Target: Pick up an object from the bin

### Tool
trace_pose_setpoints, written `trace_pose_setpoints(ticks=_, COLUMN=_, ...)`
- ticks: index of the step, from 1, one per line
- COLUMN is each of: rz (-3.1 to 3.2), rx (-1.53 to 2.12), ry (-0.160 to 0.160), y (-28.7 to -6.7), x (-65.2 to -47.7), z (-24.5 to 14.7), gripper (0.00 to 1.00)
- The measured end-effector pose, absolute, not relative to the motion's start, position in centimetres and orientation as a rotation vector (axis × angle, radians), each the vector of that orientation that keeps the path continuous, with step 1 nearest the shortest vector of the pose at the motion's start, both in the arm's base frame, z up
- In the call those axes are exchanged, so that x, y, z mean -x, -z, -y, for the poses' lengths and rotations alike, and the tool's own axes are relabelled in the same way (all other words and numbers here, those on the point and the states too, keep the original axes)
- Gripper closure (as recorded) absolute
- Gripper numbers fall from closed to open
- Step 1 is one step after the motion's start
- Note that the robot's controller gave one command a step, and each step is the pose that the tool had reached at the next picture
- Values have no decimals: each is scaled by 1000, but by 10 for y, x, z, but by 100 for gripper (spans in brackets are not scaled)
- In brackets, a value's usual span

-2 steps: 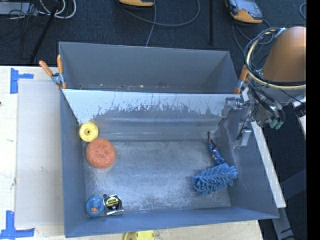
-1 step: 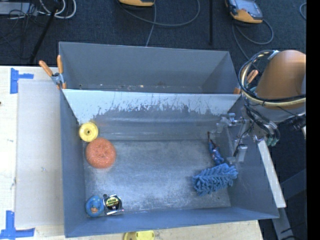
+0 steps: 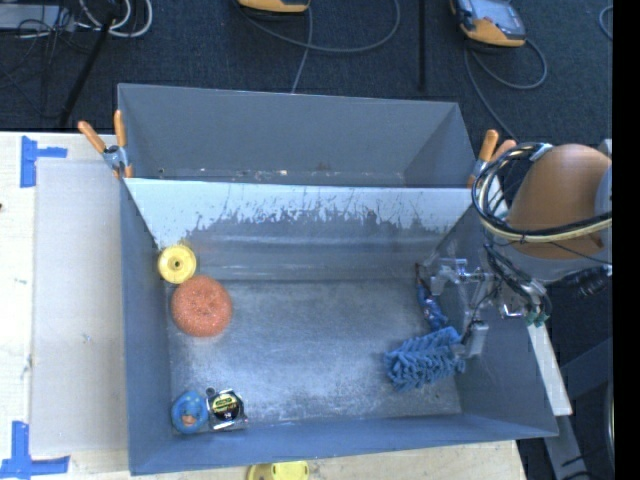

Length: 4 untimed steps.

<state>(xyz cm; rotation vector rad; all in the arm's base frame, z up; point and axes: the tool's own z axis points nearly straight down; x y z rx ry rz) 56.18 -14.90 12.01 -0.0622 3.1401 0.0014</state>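
The gripper [image 3: 456,318] is down low against the right-hand wall of the bin [image 3: 290,148], and its jaws stand spread apart. A blue shaggy cloth [image 3: 425,360] lies bunched on the floor directly below the jaws and a little to their left. A thin strand of it runs up alongside the left finger [image 3: 436,298], while its thick part touches the tip of the other finger. I cannot tell from here whether either finger actually presses on it. Everything else sits well away from the jaws, across the floor on the far left. There a yellow wheel [image 3: 177,262] rests just above an orange scrub ball [image 3: 202,306]. In the near left corner a small blue disc [image 3: 188,412] lies touching a little tape measure [image 3: 227,407].
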Motion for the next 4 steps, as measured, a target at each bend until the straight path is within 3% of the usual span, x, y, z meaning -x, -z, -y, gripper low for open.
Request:
trace_pose_setpoints(ticks=1, rz=-3131, rx=151, ry=2, y=-88, x=-538, z=140, gripper=0)
trace_pose_setpoints(ticks=2, rz=-3139, rx=93, ry=-5, y=-70, x=-517, z=134, gripper=100)
trace_pose_setpoints(ticks=3, rz=-3139, rx=95, ry=-5, y=-70, x=-517, z=133, gripper=100)
trace_pose_setpoints(ticks=4, rz=-3140, rx=73, ry=0, y=-215, x=-515, z=122, gripper=100)
